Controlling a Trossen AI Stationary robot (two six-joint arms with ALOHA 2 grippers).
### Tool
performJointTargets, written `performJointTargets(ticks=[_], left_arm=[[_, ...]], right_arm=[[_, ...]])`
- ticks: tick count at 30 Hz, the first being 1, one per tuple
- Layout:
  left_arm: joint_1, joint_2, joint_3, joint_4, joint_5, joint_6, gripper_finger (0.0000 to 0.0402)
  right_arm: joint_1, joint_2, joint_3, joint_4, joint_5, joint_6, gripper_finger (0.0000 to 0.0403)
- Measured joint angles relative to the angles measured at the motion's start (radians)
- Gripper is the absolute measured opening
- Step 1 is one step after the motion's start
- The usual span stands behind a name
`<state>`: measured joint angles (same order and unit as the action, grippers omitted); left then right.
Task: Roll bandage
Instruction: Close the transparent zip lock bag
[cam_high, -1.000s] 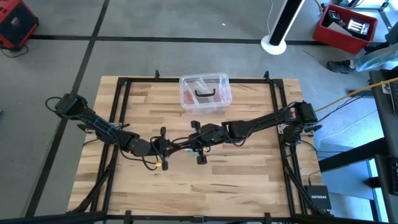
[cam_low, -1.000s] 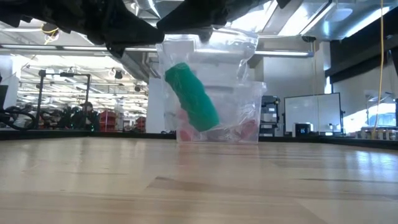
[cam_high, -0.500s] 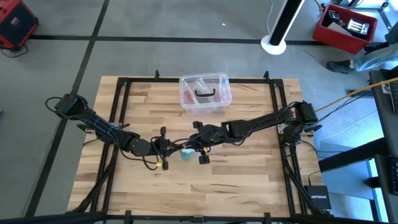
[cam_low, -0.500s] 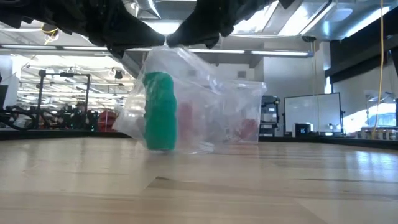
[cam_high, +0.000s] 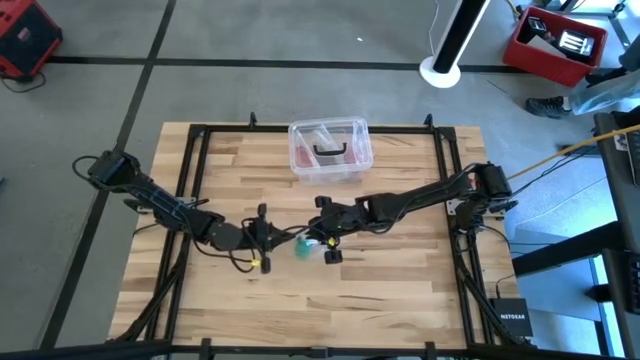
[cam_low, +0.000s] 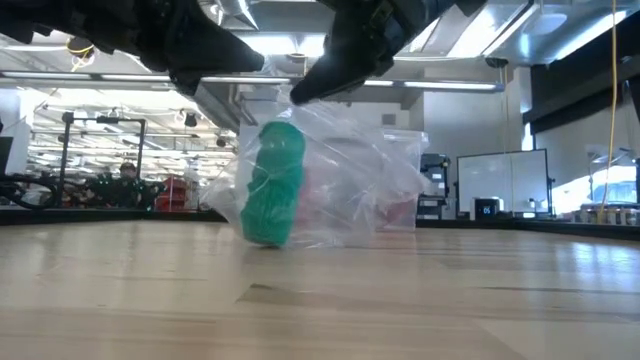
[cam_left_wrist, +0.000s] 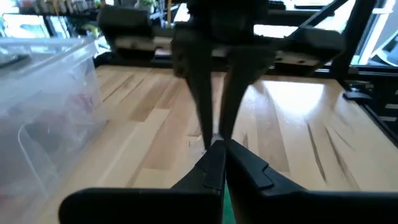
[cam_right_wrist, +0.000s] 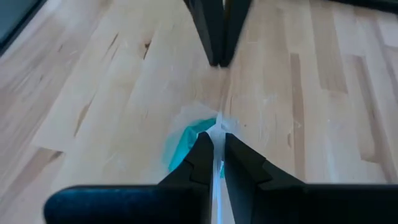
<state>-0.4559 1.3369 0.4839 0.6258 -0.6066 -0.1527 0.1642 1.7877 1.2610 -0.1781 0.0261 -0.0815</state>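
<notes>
the compact teal-green fabric bandage (cam_low: 272, 184) roll sits inside a crumpled clear plastic bag (cam_low: 335, 185), its lower end on or just above the pale wooden desk (cam_high: 390, 285) near the middle, well clear of every edge. the left pincer (cam_high: 283, 238) and the right pincer (cam_high: 317, 236) meet above it from the left and right; both are shut, but only the right one holds the bag's top, pinching a thin fold of film just above the green roll in its own wrist view. wide bare wood lies on the near side and toward both side rails of the black frame (cam_high: 188, 170). a clear plastic box with pinkish contents (cam_high: 330, 150) stands at the far edge, apart from the bag. in the low view the arms are cut off at the top and the bag blurs the box behind it; from above the bandage shows only as a small green spot between the pincers.
</notes>
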Motion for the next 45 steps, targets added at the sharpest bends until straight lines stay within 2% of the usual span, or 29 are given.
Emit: performJointTargets(ticks=[5,12,17,24,28,34,40,45], left_arm=[[0.027,0.014,0.0,-0.007,0.002,-0.046,0.0043],[0.046,0.063,0.04,-0.005,0.087,-0.029,0.0103],[0.047,0.105,0.073,-0.01,0.086,0.051,0.0115],[0.058,0.107,0.076,-0.012,0.056,0.046,0.0115],[0.065,0.107,0.076,-0.009,0.045,0.026,0.0096],[0.074,0.107,0.076,-0.026,0.037,0.038,0.0012],[0.071,0.109,0.076,-0.011,-0.08,0.091,0.0002],[0.069,0.117,0.118,-0.07,-0.209,0.15,0.0001]], right_arm=[[0.0,-0.013,0.002,0.006,0.0,0.001,0.0027],[0.0,-0.013,0.002,0.006,0.0,0.002,0.0029],[0.0,-0.013,0.002,0.016,0.0,0.002,0.0029],[0.0,-0.013,0.002,0.018,0.0,0.001,0.003],[0.0,-0.013,0.002,0.019,0.0,0.002,0.003],[-0.001,-0.012,0.002,0.016,0.005,0.025,0.003],[-0.002,-0.01,0.001,0.046,0.017,0.123,0.003],[-0.003,-0.01,0.001,0.053,0.072,0.239,0.003]])
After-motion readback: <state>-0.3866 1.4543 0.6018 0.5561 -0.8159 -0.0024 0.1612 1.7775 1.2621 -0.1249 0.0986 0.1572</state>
